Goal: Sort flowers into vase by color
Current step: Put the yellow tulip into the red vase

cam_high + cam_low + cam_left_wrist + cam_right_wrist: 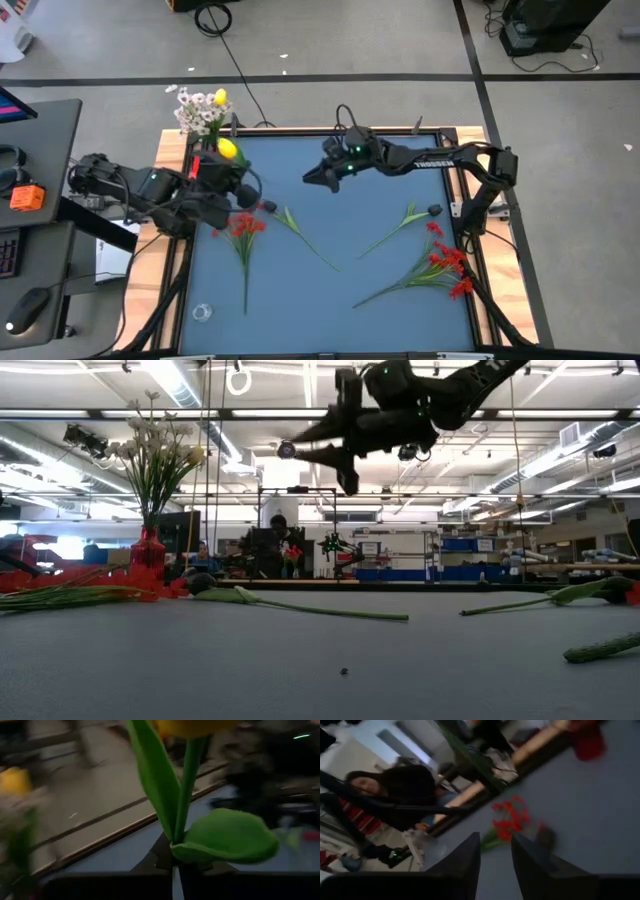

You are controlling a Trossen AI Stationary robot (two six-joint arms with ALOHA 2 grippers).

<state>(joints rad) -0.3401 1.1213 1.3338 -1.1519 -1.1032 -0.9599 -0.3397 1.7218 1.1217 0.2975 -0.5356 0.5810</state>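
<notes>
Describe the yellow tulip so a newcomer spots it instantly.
Start at the blue table and go to its far left corner, where the white flowers stand. Beside them, the left gripper is shut on the yellow tulip, the only flower held.

Overhead, table-level, two wrist cameras

White blossoms stood upright in the red vase at the table's far-left corner — a yellow tulip just beside. Red sprays and loose stems lay flat — scattered across the mat.
</notes>
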